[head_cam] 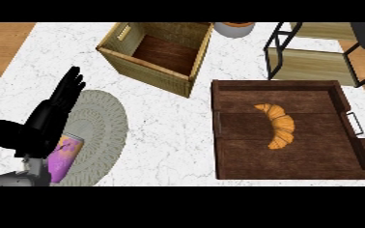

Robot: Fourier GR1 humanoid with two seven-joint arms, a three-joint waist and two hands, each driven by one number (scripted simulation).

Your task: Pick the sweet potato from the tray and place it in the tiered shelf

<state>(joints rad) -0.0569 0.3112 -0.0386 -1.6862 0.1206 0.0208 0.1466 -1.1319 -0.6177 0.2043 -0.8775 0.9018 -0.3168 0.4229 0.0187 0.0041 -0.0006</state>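
A dark wooden tray (235, 125) lies at the right of the white marble counter. On it rests one curved orange item (279, 124) with ridges, shaped more like a croissant than a sweet potato. The tiered shelf (314, 63), with a black frame and pale wooden boards, stands just behind the tray at the top right. My left hand (44, 120) shows at the left edge, open with fingers pointing up, resting far from the tray and holding nothing. My right hand does not show.
An open woven box (143, 67) stands behind the counter's middle. A round grey mat (103, 125) lies at the left, with a purple carton (64, 157) partly behind my left hand. A grey pot (234, 29) sits at the back.
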